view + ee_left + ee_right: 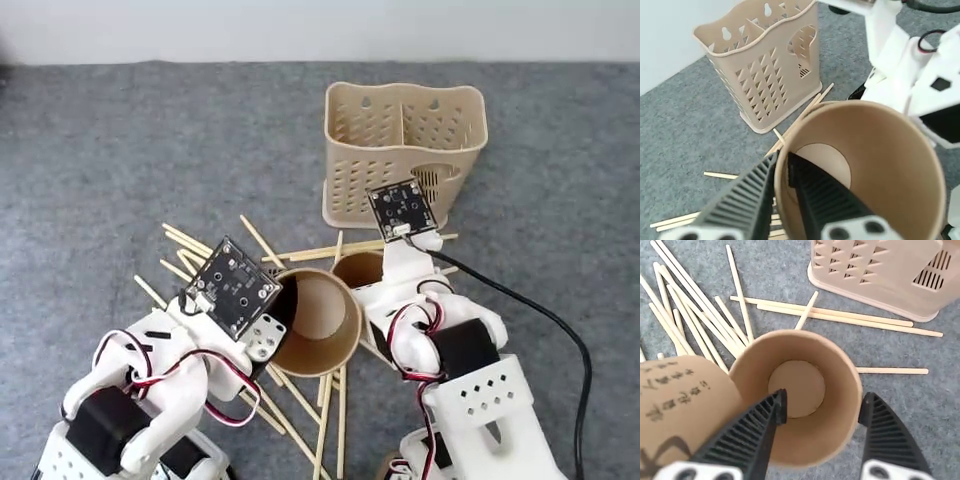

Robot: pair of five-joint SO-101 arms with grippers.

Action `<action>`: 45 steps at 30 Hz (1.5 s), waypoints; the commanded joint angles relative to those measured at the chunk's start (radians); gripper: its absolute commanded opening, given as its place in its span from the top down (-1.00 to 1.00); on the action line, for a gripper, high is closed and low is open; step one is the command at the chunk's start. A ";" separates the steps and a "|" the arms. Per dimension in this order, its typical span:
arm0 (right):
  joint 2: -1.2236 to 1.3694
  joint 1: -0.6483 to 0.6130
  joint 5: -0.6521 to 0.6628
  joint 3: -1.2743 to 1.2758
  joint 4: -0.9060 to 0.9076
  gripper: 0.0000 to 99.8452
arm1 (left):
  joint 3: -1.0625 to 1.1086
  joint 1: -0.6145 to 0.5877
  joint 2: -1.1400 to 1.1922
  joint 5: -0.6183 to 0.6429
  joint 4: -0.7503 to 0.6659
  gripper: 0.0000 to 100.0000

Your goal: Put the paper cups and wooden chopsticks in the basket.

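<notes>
The rim of a smooth brown paper cup point(875, 165) is pinched by the left gripper point(781, 161), with one ribbed finger inside and one outside. The right gripper point(822, 405) is spread wide over a second cup point(795, 385) standing near the perforated beige basket point(405, 150). Thin wooden chopsticks point(840, 315) are scattered on the grey carpet point(100, 150).

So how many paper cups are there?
2. The first cup is pinched by its rim in the left gripper. The second cup sits beside it, under the right gripper, nearer the basket. More could hide under the arms.
</notes>
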 commanded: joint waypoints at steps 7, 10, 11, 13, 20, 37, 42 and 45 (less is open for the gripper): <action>-0.027 0.124 -0.005 -0.141 0.001 0.50 | -0.081 0.011 0.011 -0.018 -0.044 0.97; -0.027 0.156 -0.005 -0.146 -0.002 0.50 | -0.081 0.011 0.011 -0.017 -0.069 0.97; -0.027 0.170 -0.003 -0.146 -0.005 0.50 | -0.081 0.011 0.011 -0.017 -0.077 0.97; -0.027 0.205 -0.002 -0.146 -0.008 0.50 | -0.079 0.011 0.011 -0.017 -0.081 0.97; -0.015 0.340 0.000 -0.137 0.001 0.50 | -0.079 0.009 0.005 -0.017 -0.074 0.97; 0.469 0.418 0.133 -0.347 -0.059 0.67 | -0.077 -0.215 0.005 -0.023 -0.025 0.97; 0.659 0.499 0.135 -0.503 -0.090 0.67 | -0.076 -0.236 0.005 -0.023 0.009 0.97; 0.756 0.524 0.155 -0.554 -0.113 0.67 | -0.076 -0.236 0.005 -0.025 0.023 0.97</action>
